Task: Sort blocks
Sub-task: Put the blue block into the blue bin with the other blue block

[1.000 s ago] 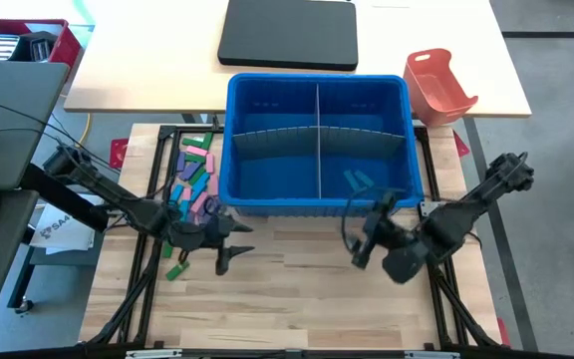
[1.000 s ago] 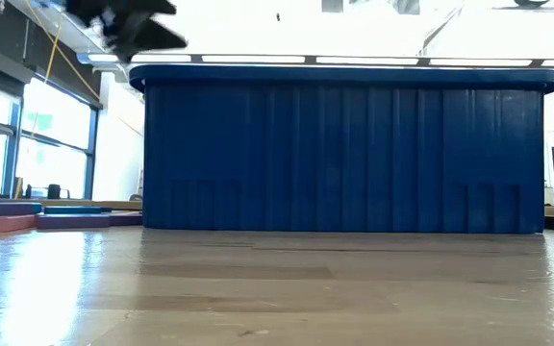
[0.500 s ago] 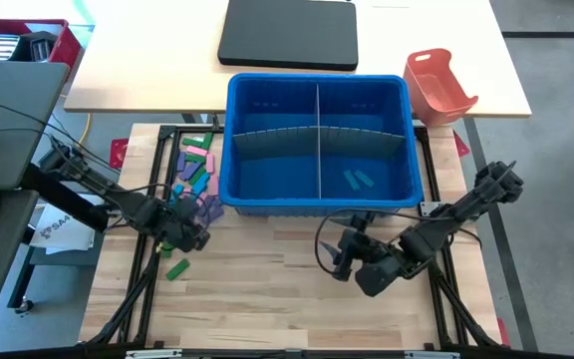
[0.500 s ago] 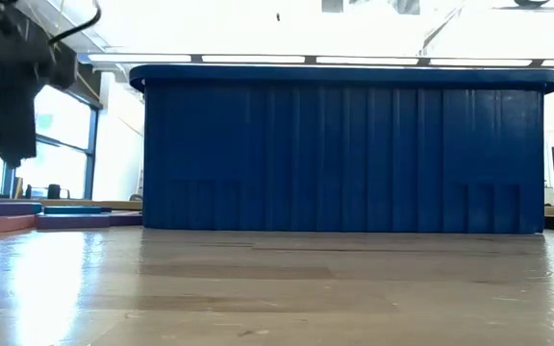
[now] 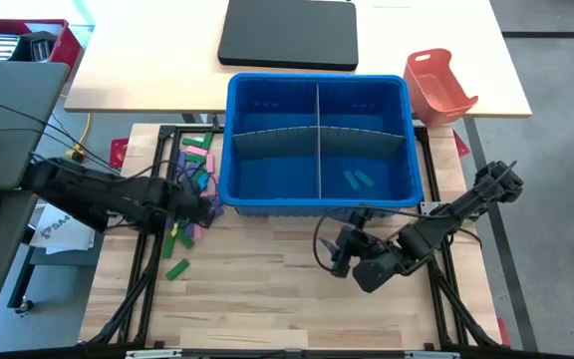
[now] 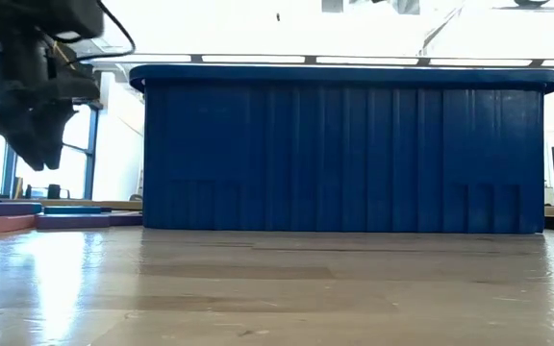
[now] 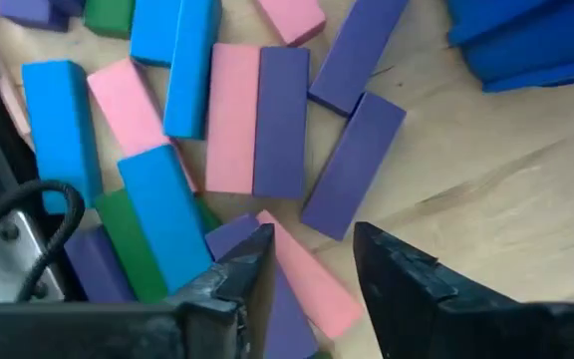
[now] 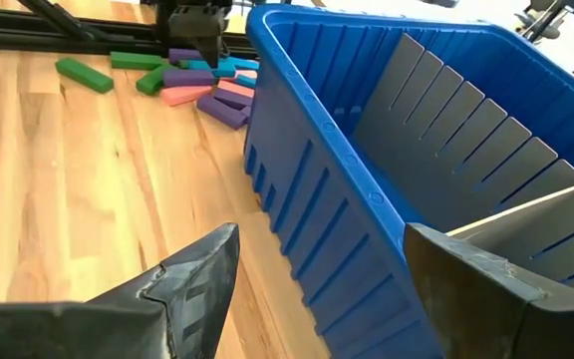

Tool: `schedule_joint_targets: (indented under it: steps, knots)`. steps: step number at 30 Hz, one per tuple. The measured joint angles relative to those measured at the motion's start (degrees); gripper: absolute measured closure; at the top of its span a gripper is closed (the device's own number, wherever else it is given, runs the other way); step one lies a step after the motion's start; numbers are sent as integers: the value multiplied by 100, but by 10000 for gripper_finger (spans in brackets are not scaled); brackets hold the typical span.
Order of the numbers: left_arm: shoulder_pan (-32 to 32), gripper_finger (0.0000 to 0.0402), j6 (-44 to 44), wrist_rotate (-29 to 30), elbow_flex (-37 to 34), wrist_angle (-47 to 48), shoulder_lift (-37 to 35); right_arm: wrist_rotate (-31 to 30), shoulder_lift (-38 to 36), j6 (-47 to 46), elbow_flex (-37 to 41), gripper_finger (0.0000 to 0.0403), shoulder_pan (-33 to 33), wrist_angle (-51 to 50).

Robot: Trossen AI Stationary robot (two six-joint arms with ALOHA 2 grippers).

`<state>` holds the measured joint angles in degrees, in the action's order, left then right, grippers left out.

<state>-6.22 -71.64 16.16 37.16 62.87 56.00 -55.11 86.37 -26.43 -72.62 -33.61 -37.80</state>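
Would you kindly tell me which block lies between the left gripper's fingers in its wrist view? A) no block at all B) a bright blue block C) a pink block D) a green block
C: in the left wrist view the left gripper straddles a flat pink block lying on the wooden table.

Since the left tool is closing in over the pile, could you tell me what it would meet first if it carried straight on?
Most likely the pink block lying between the left tool fingers, though the remaining depth is unclear.
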Motion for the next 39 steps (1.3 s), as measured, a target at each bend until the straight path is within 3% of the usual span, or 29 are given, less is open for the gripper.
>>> schedule_joint_targets:
  steps: [8, 14, 22, 28, 39]
  knots:
    - [1223, 308, 700, -194, 223, 1082, 1, 0, -2, -25, -4, 123, -1, 0]
    - [1674, 314, 1181, -387, 215, 847, 87, 2, -7, -25, -7, 123, -2, -2]
    - [2152, 242, 1925, -744, 215, 661, 543, 2, -9, -19, -7, 123, -13, -2]
    - [2541, 180, 1774, -983, 214, 543, 1185, 2, -9, -9, -7, 123, -15, -2]
    - [3109, 202, 2077, -1078, 232, 85, 2077, 25, -9, -10, -7, 123, -17, -2]
